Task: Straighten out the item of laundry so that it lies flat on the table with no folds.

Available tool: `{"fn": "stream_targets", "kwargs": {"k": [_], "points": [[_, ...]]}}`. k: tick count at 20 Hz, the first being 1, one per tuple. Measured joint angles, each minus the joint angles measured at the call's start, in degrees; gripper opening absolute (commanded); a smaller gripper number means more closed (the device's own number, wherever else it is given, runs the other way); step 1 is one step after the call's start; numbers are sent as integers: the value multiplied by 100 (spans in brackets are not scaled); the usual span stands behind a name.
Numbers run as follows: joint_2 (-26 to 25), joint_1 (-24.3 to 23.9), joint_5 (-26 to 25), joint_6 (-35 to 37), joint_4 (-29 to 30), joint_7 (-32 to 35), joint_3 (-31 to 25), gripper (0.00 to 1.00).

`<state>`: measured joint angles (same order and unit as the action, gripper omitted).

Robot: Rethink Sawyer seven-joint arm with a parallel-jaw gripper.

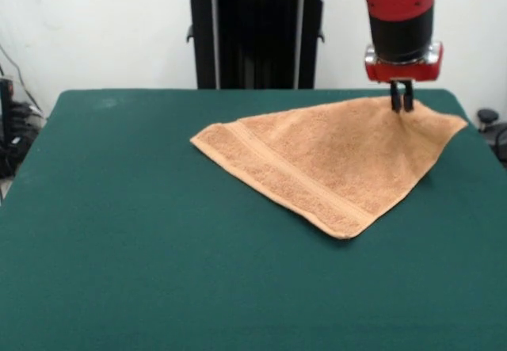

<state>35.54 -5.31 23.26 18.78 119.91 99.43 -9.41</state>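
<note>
Table: fingers pinch towel (closed).

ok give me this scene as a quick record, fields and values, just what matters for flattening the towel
towel: orange-tan, lying as a triangle, apparently folded over
towel band: runs along the edge nearest the camera
table: dark green cloth, far wider than the towel
gripper: comes down from above, tips at the towel's raised far part near the right corner
gripper state: fingers close together, seemingly pinching the cloth
task status: not flat yet

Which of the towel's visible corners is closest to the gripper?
The far right corner of the towel, beside the gripper; the left and near corners lie farther off.
</note>
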Motion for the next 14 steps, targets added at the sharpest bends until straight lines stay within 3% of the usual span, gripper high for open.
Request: {"fn": "stream_targets", "kwargs": {"k": [2, 3, 14], "points": [[-39, 7, 0, -42, 0, 55, 72, 0], [-70, -17, 0, -163, -1, 62, 171, 100], [-344, -100, -31, -745, -90, 62, 616, 100]]}}
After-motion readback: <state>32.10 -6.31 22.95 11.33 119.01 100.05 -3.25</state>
